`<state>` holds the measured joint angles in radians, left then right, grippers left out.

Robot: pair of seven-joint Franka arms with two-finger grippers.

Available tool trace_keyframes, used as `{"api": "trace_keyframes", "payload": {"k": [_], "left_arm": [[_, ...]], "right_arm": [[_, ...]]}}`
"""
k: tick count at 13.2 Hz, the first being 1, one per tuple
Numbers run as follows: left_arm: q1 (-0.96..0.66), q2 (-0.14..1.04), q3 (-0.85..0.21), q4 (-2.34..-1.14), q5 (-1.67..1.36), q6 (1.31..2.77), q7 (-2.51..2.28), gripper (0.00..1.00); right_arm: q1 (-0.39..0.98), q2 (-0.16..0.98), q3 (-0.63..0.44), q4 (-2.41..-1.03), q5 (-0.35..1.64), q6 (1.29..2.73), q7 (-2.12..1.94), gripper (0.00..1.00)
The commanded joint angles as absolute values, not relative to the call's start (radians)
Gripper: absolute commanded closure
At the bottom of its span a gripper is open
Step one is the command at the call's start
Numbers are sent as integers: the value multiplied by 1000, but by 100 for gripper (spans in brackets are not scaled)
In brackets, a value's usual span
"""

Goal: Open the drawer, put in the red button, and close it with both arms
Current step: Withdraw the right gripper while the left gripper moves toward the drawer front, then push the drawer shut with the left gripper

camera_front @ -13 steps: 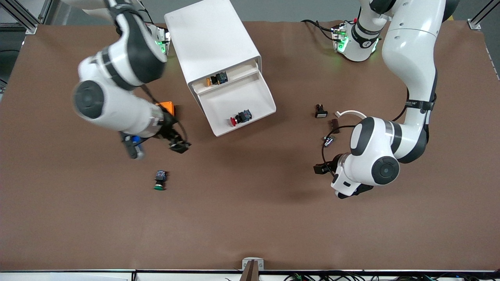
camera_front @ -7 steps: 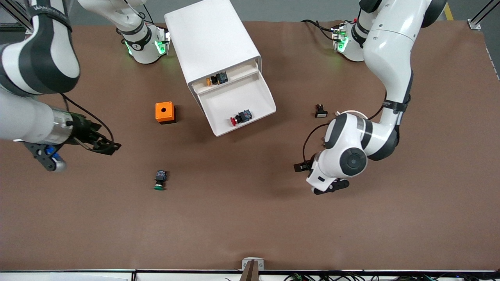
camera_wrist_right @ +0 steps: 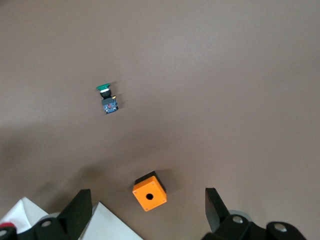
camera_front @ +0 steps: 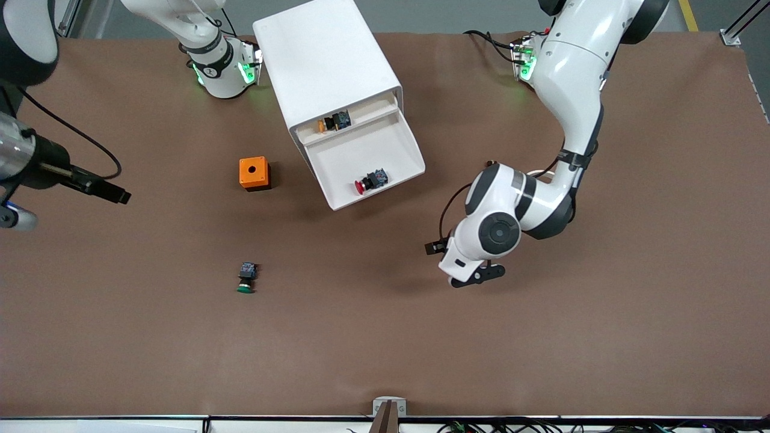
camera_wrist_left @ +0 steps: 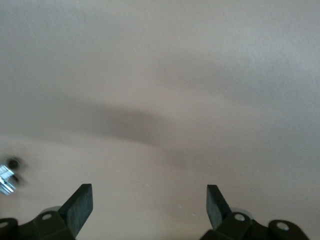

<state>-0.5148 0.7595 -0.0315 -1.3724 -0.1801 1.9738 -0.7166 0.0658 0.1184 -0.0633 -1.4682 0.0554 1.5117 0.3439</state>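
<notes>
The white cabinet [camera_front: 325,66] stands between the two arm bases. Its drawer [camera_front: 402,139] is pulled out, and the red button [camera_front: 365,184] lies on its side inside, close to the front lip. My left gripper [camera_wrist_left: 150,192] is open and empty over bare table, toward the left arm's end from the drawer; in the front view the left gripper [camera_front: 478,276] hangs under the bent wrist. My right gripper [camera_wrist_right: 147,192] is open and empty, high over bare table. In the front view, the right gripper [camera_front: 13,218] sits at the edge, at the right arm's end.
A second drawer just above is slightly open with an orange-capped button [camera_front: 334,122] in it. The orange cube [camera_front: 253,173] stands beside the cabinet. A green-capped button [camera_front: 246,278] lies nearer the camera than the cube. A small metal part [camera_wrist_left: 6,179] lies by the left gripper.
The right arm has swung away from the orange cube, out toward its own end of the table. The left arm has moved toward the drawer. Both grippers stayed open.
</notes>
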Motion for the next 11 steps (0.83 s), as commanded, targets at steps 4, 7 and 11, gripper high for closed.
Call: {"api": "trace_keyframes", "payload": {"k": [4,7,11], "left_arm": [[-618,759,-31,-1387,-176,1999,-888,0],[-658,743,-67,-1387,-176,1971,-969,0],[-663,718,-184,-1387,-172,1905,-1176,0]], "right_arm": [[-26,-74,-43,-1670,20,1629,57,0],[-26,-74,-41,-1671,2,1628,57,0],[-23,-74,-38,-1666,-28,1620,57,0]]}}
